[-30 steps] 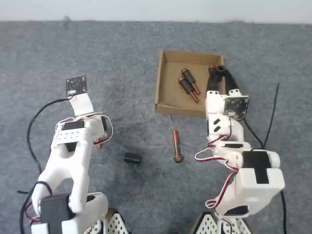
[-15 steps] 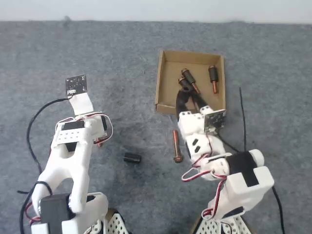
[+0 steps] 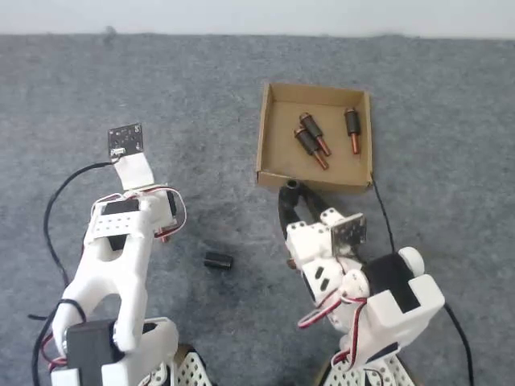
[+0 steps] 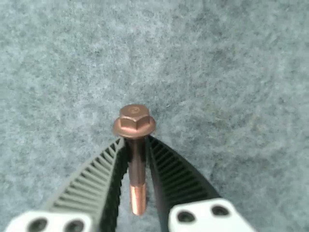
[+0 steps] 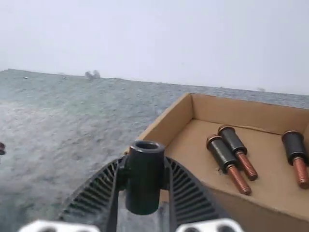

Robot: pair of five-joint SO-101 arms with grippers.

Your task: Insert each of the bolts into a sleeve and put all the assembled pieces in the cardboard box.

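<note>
While the left claw (image 4: 136, 145) clamps a bolt (image 4: 134, 123) by its shank above the worktop (image 3: 201, 96) at the left, the right claw (image 5: 144, 166) holds a sleeve (image 5: 144, 183) upright just on the near side of the box (image 3: 263, 137). Three assembled pieces (image 3: 310, 143) lie in the box. A second sleeve (image 3: 217, 260) lies on the worktop between the arms.

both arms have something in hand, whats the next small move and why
Probably swing the right gripper toward the left gripper so the two parts can be lined up. The right is clamped on a sleeve, the left on a bolt, and the high view shows them well apart.
</note>
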